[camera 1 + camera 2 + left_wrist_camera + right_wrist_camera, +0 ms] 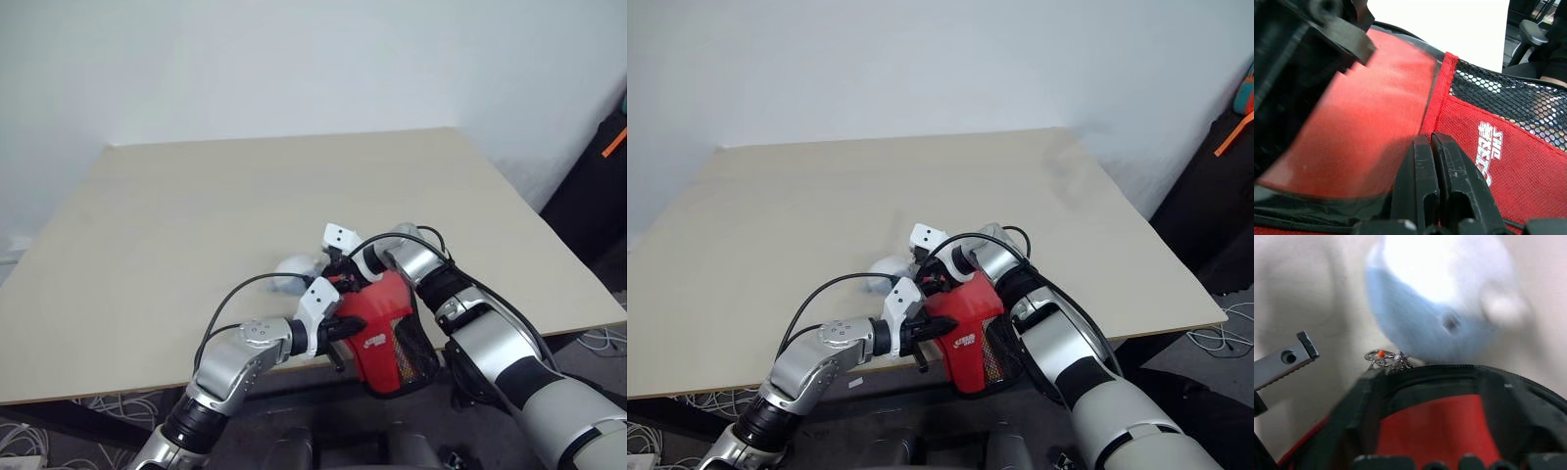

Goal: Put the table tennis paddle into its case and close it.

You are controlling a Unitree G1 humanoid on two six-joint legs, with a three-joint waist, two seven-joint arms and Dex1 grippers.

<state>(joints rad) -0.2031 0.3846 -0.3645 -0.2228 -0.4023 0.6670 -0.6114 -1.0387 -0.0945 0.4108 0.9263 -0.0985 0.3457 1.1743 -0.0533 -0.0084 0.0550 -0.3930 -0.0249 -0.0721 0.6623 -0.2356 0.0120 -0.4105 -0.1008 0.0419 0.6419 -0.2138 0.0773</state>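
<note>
The case (384, 331), red with a white logo (1488, 149) and black mesh, hangs over the table's near edge. My left gripper (340, 331) is shut on the case's left edge; its fingers (1418, 176) press together against the fabric. The table tennis paddle's red face (1371, 122) shows through the case's clear window; its handle is hidden. My right gripper (342, 271) hovers at the case's black-edged top, open, with one finger (1288, 360) standing apart from the small metal zip pull (1383, 356).
A pale blue-white rounded object (297, 272) lies on the beige table (196, 215) just beyond the case's top, close to my right gripper. A black cable loops from my left wrist over the table edge. Dark gear stands at the far right.
</note>
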